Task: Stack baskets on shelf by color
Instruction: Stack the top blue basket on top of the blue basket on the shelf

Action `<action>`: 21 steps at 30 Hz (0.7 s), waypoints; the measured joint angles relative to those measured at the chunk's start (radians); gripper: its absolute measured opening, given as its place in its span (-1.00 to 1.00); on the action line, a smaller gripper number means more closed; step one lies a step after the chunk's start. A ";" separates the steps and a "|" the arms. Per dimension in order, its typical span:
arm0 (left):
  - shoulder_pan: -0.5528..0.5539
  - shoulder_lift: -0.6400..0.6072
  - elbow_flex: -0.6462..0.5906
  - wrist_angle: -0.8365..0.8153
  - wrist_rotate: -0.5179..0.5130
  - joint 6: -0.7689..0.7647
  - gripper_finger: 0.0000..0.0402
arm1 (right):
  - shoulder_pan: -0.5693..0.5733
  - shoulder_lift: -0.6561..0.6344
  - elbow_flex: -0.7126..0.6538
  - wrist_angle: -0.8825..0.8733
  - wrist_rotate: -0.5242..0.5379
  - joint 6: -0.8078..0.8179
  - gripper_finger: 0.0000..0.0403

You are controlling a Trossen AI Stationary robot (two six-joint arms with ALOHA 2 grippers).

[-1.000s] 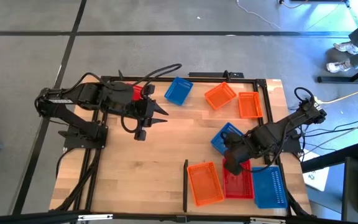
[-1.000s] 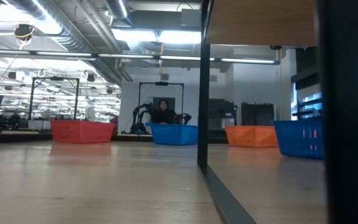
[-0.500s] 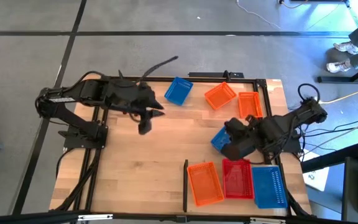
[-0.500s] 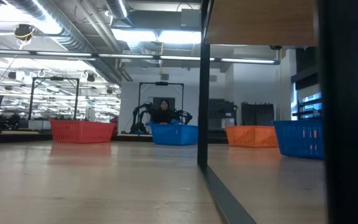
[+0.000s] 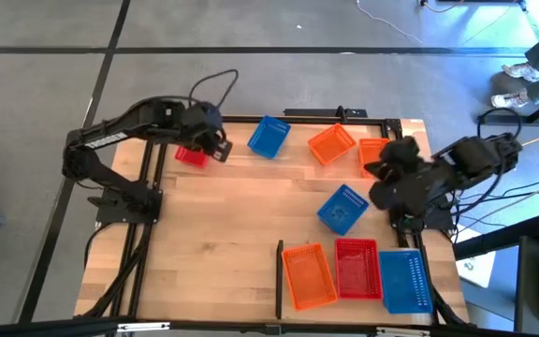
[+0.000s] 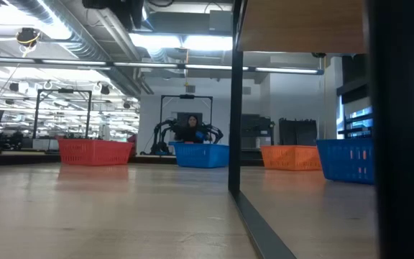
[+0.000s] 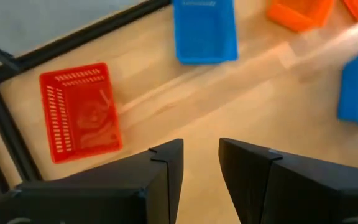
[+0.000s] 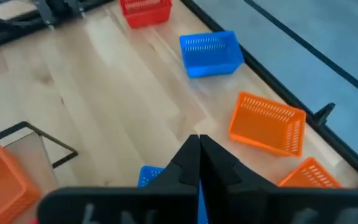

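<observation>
Several mesh baskets lie on the wooden shelf (image 5: 232,234). A red basket (image 5: 189,155) sits on its base at the far left corner, and my left gripper (image 5: 217,142) hovers open just right of it, touching nothing; the left wrist view shows that red basket (image 7: 79,113) ahead of my open left gripper (image 7: 201,155). My right gripper (image 5: 385,178) is shut, raised above the right side between a loose blue basket (image 5: 342,208) and an orange basket (image 5: 374,157). My right gripper (image 8: 197,146) holds nothing.
At the near edge an orange basket (image 5: 309,275), a red one (image 5: 357,269) and a blue one (image 5: 405,279) stand side by side right of the black divider strip (image 5: 279,279). Far edge: a blue basket (image 5: 269,137) and an orange basket (image 5: 331,143). Bare wood lies centre and near left.
My left gripper has swung from the board's middle toward the far left corner, ending beside the red basket. My right gripper has risen from the red basket in the near row and drawn back toward the far right, uncovering the loose blue basket.
</observation>
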 joint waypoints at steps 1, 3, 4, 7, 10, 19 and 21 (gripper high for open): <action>0.022 0.008 0.000 0.003 0.014 0.000 -0.53 | 0.000 -0.014 0.000 0.001 0.004 -0.010 -1.00; 0.072 0.036 -0.002 0.018 0.054 -0.001 -0.53 | 0.000 -0.038 0.000 0.001 0.028 -0.039 -1.00; 0.094 0.052 -0.002 0.037 0.087 -0.001 -0.53 | 0.000 -0.048 0.000 0.001 0.039 -0.057 -1.00; 0.169 0.109 -0.002 0.099 0.220 0.033 -0.53 | 0.000 -0.079 -0.001 0.002 0.042 -0.100 -1.00; 0.225 0.176 -0.001 0.210 0.347 0.161 -0.53 | 0.000 -0.104 -0.001 0.002 0.042 -0.121 -1.00; 0.314 0.352 -0.002 0.323 0.660 1.127 -0.53 | 0.000 -0.145 -0.001 0.002 0.041 -0.166 -1.00; 0.320 0.388 -0.002 0.294 0.616 1.282 -0.53 | 0.000 -0.145 -0.001 0.002 0.041 -0.156 -1.00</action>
